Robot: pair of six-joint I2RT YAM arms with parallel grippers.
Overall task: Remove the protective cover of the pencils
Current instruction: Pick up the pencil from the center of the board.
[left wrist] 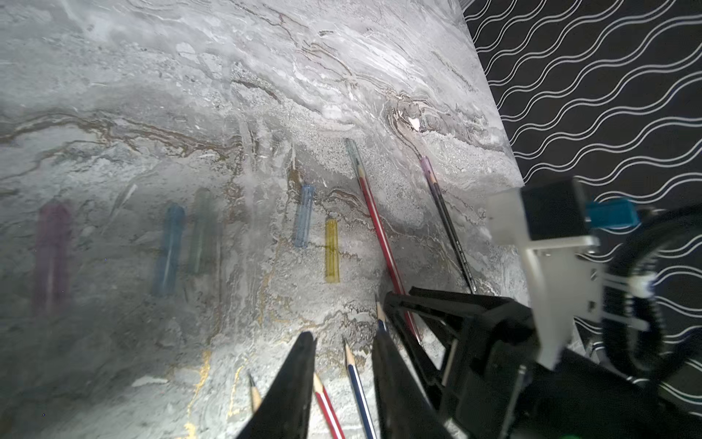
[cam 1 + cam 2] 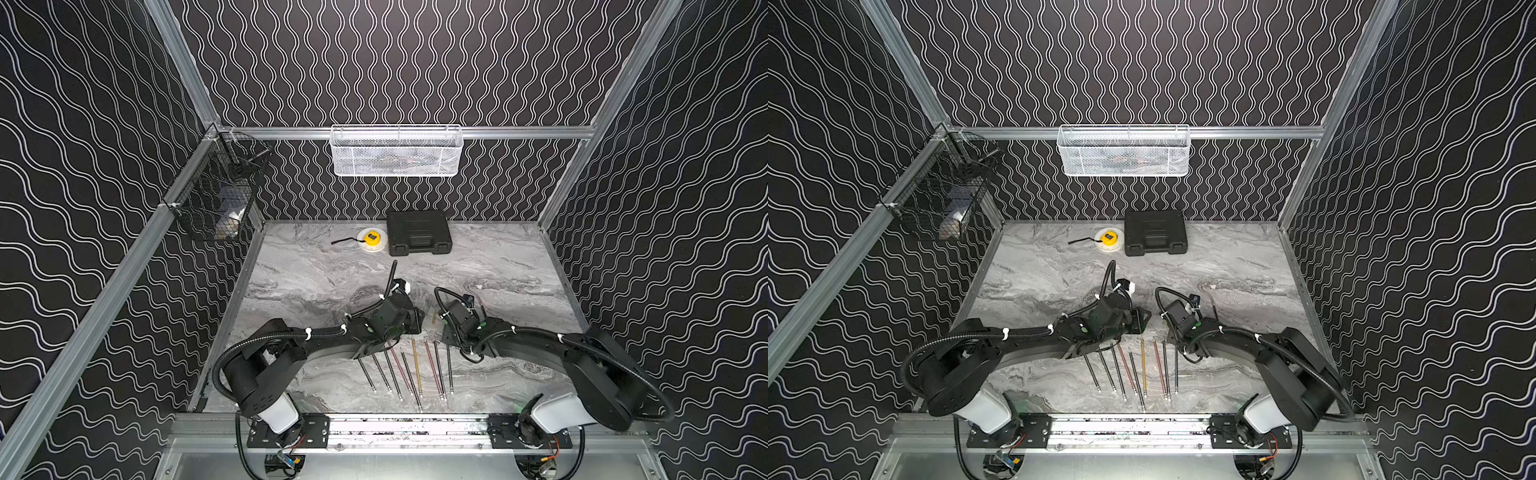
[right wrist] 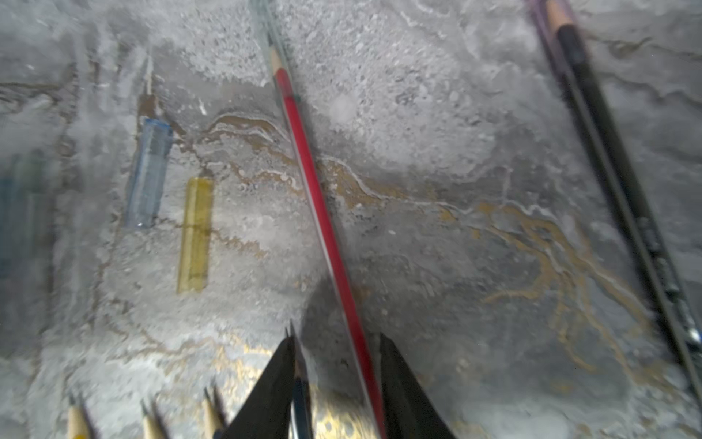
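Grey marbled counter (image 2: 316, 266) inside black wave-patterned walls (image 2: 415, 62); a white mesh basket (image 2: 397, 151) hangs at 12 o'clock, a black wire basket (image 2: 216, 199) at 10. The pencils (image 2: 415, 370) fan out at 6 o'clock, loose protective covers (image 1: 332, 251) beyond their tips. The left jaws stand slightly apart over a blue pencil (image 1: 357, 380), gripping nothing; the right jaws stand parted astride a red pencil (image 3: 319, 197), not clamped.

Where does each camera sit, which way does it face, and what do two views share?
Both top views: high in front, looking down at the table and back wall; left arm and right arm show.
Left wrist: low, facing loose caps; left gripper, right gripper show.
Right wrist: low, along the red pencil; right gripper astride it.
Shared: both wrist views show the yellow cap.
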